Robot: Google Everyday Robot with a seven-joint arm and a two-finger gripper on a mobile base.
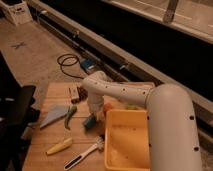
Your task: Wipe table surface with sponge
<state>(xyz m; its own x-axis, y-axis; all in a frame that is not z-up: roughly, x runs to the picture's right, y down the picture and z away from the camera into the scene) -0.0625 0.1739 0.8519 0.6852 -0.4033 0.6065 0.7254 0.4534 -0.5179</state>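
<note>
The light-brown wooden table surface (50, 135) fills the lower left of the camera view. My white arm reaches in from the right and bends down over its middle. The gripper (92, 116) points down at the wood, just left of the yellow bin. It is shut on the sponge (89, 122), a small blue-grey block that rests on the table surface under the fingers. The wrist hides the top of the sponge.
A big yellow bin (111, 150) stands right of the sponge. A grey-blue cloth (52, 116) and a green item (69, 115) lie to its left. A yellow item (59, 146) and a brush (84, 153) lie nearer. A brown item (74, 93) sits at the back edge.
</note>
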